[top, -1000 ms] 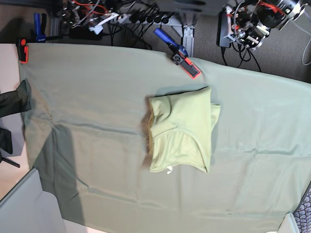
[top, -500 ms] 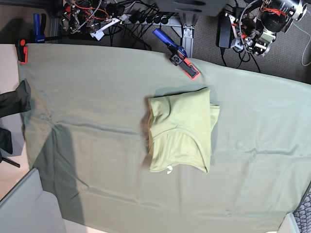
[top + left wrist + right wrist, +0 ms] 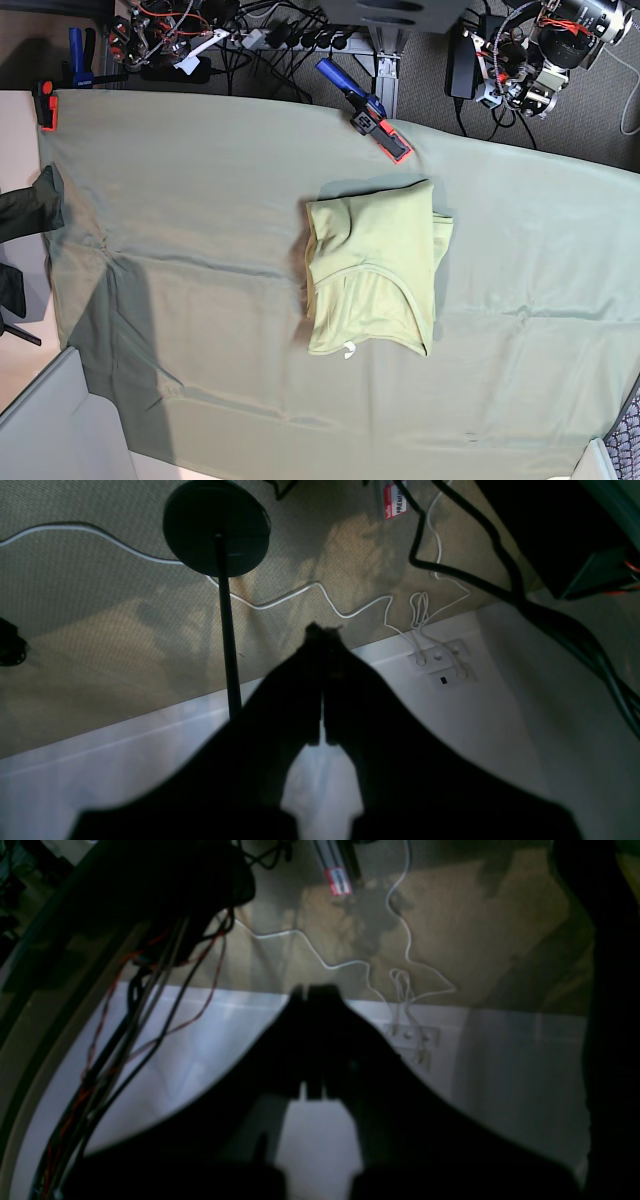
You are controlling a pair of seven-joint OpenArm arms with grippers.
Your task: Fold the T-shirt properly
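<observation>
The pale yellow-green T-shirt [image 3: 375,265] lies folded into a compact, roughly rectangular bundle in the middle of the grey-green table cloth [image 3: 200,200]. No gripper touches it. Both arms are pulled back beyond the table's far edge: one at the top right [image 3: 545,45], the other at the top left [image 3: 165,25] of the base view. In the left wrist view, my left gripper [image 3: 322,629] is shut with nothing in it, hanging over carpet and a white floor strip. In the right wrist view, my right gripper [image 3: 310,989] is shut too, and empty.
A blue and orange clamp [image 3: 372,118] pins the cloth at the far edge just behind the T-shirt. An orange clamp [image 3: 46,105] holds the far left corner. Dark green fabric [image 3: 35,205] hangs at the left edge. A black stand base [image 3: 215,527] and cables lie on the floor.
The arm hardware at the top of the base view has shifted slightly outward, left one leftward, right one rightward. The T-shirt has not moved.
</observation>
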